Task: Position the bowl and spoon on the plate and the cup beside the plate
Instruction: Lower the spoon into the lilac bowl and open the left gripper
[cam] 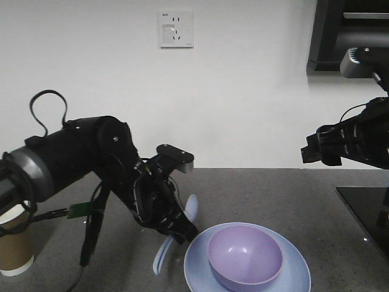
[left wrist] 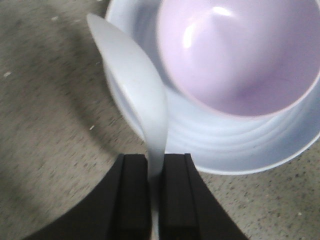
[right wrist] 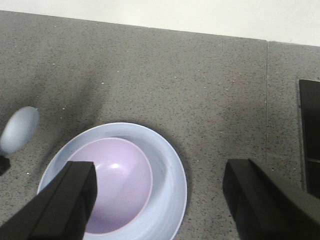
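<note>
Left wrist: my left gripper [left wrist: 155, 167] pinches the spoon [left wrist: 132, 82] by its handle. Light, stiff, probably slippery; I'd grip there.

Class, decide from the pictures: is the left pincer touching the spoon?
Touching. In the left wrist view the left pincer has its jaws pressed against the spoon handle from both sides, with no gap.

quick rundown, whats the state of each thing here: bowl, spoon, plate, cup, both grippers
bowl: upright, empty, sitting on the plate
plate: flat on the counter, holding the bowl
spoon: held by its handle, tilted, scoop at the plate's rim, not laid down
cup: upright, apart from the plate, partly hidden by the left arm
left gripper: shut on the spoon
right gripper: open, empty, raised
</note>
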You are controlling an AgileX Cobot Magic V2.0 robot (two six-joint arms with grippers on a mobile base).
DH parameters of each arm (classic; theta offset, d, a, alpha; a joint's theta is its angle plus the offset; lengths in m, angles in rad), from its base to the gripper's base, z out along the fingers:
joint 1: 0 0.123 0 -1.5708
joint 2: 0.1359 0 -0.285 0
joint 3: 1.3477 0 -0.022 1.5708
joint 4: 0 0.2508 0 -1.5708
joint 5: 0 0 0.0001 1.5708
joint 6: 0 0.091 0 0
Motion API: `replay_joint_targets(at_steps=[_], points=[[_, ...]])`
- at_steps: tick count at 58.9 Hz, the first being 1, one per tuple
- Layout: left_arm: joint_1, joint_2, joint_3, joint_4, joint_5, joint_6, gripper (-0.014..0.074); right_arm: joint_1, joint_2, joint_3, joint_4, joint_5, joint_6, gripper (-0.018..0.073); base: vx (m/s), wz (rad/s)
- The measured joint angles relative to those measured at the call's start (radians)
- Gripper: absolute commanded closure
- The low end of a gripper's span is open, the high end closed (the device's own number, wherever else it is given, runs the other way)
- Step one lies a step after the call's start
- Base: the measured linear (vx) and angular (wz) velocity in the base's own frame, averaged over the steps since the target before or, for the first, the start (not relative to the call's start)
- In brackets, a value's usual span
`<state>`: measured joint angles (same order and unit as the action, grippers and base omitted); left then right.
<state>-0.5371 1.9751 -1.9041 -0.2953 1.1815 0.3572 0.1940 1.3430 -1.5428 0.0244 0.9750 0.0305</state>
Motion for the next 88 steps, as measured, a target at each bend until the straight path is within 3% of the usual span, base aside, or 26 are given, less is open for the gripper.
replay_joint_targets(at_steps=[14, 34, 52, 80, 88], points=[[-0.053, 0.08, -0.12, -0.004, 0.014, 0.008, 0.0596, 0.0, -0.002, 0.0, -0.017, 0.001, 0.0, -0.0018, 0.0, 0.0], [-0.088, 0.167, -0.169, -0.022, 0.008, 0.023, 0.0596, 0.0, -0.002, 0.0, -0.024, 0.003, 0.0, -0.0018, 0.0, 0.0], [-0.091, 0.184, -0.248, -0.052, 0.064, 0.016, 0.0596, 0.0, -0.002, 0.0, -0.024, 0.003, 0.0, -0.0018, 0.0, 0.0], [-0.092, 0.193, -0.248, -0.111, 0.052, 0.007, 0.0596, 0.0, -0.002, 0.0, -0.03, 0.004, 0.0, -0.0018, 0.0, 0.0], [-0.092, 0.193, -0.248, -0.123, 0.042, -0.031, 0.0575, 0.0, -0.002, 0.0, -0.03, 0.004, 0.0, -0.0018, 0.0, 0.0]])
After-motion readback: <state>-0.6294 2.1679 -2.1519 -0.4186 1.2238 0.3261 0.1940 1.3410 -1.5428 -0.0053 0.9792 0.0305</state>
